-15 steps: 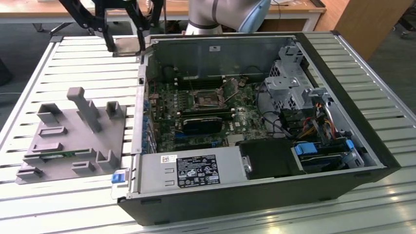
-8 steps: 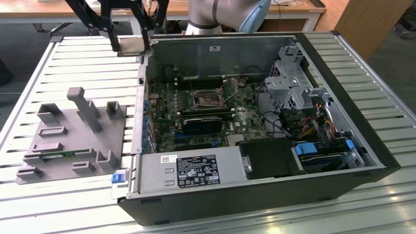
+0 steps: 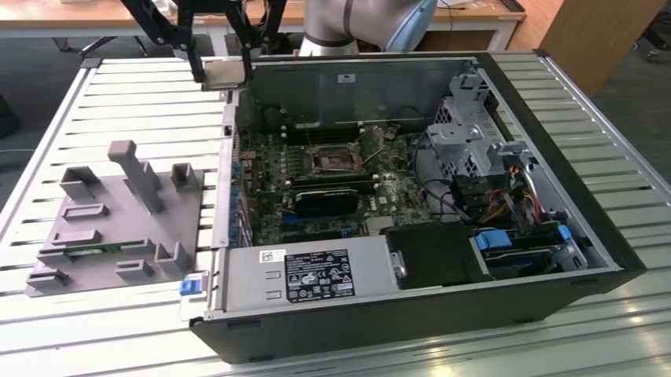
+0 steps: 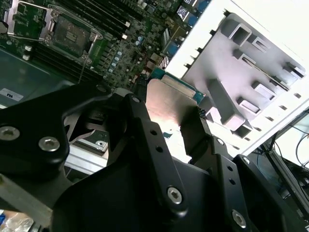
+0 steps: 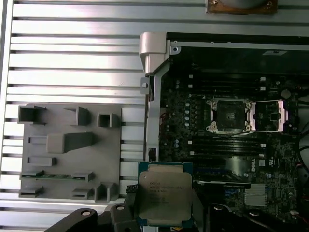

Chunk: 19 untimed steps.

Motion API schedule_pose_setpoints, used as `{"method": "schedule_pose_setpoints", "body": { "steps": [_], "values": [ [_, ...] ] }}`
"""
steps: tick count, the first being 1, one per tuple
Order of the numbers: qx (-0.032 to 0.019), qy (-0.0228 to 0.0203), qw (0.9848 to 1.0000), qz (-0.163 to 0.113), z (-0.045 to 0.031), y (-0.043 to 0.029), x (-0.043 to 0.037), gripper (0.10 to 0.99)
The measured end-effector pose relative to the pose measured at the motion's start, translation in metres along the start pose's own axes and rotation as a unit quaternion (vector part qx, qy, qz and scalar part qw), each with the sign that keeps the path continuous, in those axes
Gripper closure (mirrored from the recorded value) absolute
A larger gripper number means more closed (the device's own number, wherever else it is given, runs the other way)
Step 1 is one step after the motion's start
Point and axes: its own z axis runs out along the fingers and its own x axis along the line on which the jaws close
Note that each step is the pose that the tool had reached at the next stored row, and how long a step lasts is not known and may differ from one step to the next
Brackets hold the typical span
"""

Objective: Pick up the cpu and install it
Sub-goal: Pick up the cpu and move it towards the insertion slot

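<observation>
counter: slatted pale metal top; it carries the computer case and, at the exterior view's left, the grey holder.
computer case: black tower lying on its side with the side panel off and the inside facing up.
motherboard: dark green board flat on the case floor, with black memory slots on both sides of the socket.
grey holder: moulded tray with posts and pockets, just beside the case; a thin green memory stick sits in one of its slots.
power supply: grey box with a white label, at the near end of the case in the exterior view.
gripper: black, hanging over the far corner of the case on the holder's side.
socket: square, in the middle of the board, its metal frame swung open to one side.
cpu: off the counter, held in the air above the case wall that faces the holder, well apart from the socket.
fingers: closed on opposite edges of the cpu.
</observation>
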Motion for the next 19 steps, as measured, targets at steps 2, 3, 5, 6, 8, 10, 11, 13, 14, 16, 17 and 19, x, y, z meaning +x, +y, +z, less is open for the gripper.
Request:
{"method": "schedule_pose_setpoints", "body": {
  "steps": [2,3,5,6,8,10,11,13,14,16,17,19],
  "values": [
    [0.0,0.0,1.0,0.0,-0.0001,0.0,-0.003,0.553],
    [0.0,0.0,1.0,0.0,-0.0001,0.0,-0.0046,0.553],
    [0.0,0.0,1.0,0.0,-0.0002,0.0,-0.0078,0.553],
    [0.0,0.0,1.0,0.0,-0.0002,0.0,-0.0094,0.553],
    [0.0,0.0,1.0,0.0,-0.0003,0.0,-0.0128,0.553],
    [0.0001,0.0,1.0,0.0,-0.0004,0.0001,-0.0165,0.553],
    [0.0001,0.0,1.0,0.0,-0.0004,0.0001,-0.0183,0.553],
    [0.0,0.0,1.0,0.0,-0.0005,0.0002,-0.0221,0.553],
    [0.0,0.0,1.0,0.0,-0.0005,0.0002,-0.024,0.553],
    [0.0,0.0,1.0,0.0,-0.0006,0.0003,-0.0278,0.553],
    [0.0,0.0,1.0,0.0,-0.0006,0.0003,-0.0296,0.553],
    [0.0,0.0,1.0,0.0,-0.0007,0.0004,-0.0325,0.553]
  ]
}}
